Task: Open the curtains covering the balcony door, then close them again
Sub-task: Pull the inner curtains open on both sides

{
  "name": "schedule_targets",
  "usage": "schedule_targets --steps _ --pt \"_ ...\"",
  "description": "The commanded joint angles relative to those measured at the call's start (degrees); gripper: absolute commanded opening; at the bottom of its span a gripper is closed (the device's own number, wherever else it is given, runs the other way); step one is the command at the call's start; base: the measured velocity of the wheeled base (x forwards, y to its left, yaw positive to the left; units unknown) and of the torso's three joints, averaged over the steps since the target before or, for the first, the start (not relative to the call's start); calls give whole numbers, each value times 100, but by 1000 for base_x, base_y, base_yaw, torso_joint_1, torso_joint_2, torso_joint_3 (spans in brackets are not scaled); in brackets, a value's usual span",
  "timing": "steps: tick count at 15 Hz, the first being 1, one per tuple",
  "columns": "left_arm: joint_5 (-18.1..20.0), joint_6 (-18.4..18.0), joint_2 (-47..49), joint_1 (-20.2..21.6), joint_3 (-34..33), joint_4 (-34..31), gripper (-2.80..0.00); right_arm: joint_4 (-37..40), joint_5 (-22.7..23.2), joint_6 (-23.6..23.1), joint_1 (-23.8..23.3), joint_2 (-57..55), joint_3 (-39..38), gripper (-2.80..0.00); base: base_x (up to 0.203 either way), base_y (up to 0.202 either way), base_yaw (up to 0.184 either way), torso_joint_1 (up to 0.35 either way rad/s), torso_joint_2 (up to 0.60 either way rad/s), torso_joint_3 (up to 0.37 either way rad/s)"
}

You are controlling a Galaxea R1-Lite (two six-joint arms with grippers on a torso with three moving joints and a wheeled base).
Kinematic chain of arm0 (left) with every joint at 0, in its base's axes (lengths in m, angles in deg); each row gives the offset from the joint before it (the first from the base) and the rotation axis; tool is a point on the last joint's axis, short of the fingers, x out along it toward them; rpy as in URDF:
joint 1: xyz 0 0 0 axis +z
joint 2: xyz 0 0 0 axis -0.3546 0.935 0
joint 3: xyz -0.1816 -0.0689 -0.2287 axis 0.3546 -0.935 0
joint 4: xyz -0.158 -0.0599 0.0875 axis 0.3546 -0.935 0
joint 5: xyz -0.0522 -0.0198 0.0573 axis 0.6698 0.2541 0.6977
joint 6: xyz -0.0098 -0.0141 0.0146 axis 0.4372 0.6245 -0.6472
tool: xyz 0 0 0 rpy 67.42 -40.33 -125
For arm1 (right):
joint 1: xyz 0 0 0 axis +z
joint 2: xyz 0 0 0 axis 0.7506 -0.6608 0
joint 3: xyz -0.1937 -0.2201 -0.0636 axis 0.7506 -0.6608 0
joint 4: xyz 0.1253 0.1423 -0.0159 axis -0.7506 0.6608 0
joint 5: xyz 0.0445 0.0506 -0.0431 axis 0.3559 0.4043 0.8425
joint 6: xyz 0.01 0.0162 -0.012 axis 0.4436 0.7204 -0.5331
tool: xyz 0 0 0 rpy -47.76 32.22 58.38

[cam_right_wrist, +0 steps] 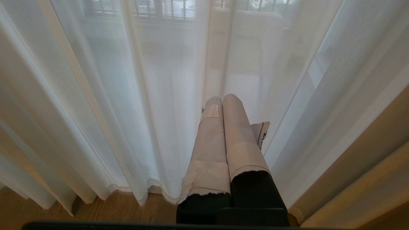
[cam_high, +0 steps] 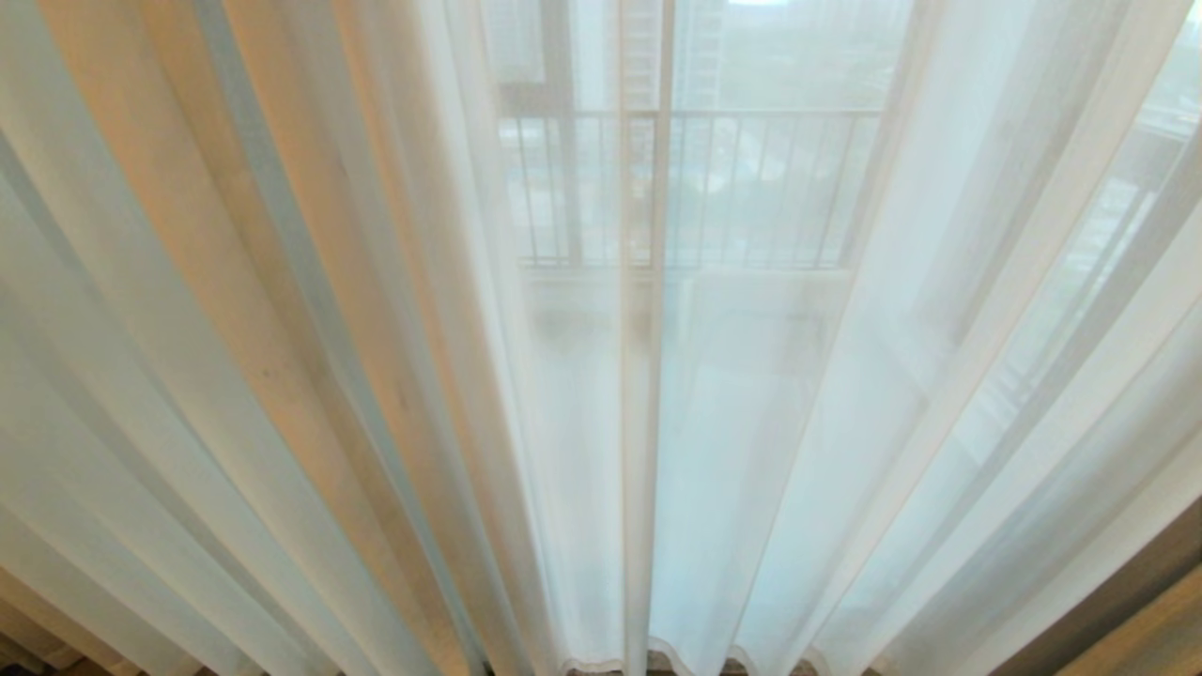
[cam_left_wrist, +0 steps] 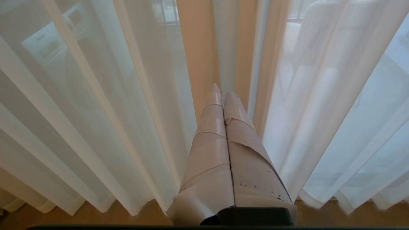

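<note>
Sheer white curtains (cam_high: 394, 376) hang drawn across the whole head view, their two hemmed edges meeting at the middle seam (cam_high: 643, 376). Through the fabric the balcony door (cam_high: 669, 169) shows faintly as a thin vertical frame, with a railing behind it. Neither arm appears in the head view. In the left wrist view my left gripper (cam_left_wrist: 224, 91) is shut, its taped fingers pressed together and pointing at the curtains (cam_left_wrist: 111, 111), holding nothing. The right gripper (cam_right_wrist: 222, 98) is likewise shut and empty, pointing at the lower folds of the curtains (cam_right_wrist: 127, 111).
Wooden floor (cam_right_wrist: 96, 214) shows below the curtain hems. A beige heavier drape (cam_right_wrist: 367, 166) hangs at the right side. A tan strip (cam_left_wrist: 198, 54) shows behind the sheer fabric ahead of the left gripper.
</note>
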Motion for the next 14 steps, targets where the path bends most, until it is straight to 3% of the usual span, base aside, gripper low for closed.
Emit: schedule_targets --steps 1,14 --pt "-2 -3 4 0 0 0 -280 -2 4 -4 0 2 0 -280 0 0 0 0 0 0" --pt "-2 -3 4 0 0 0 -280 -2 4 -4 0 2 0 -280 0 0 0 0 0 0"
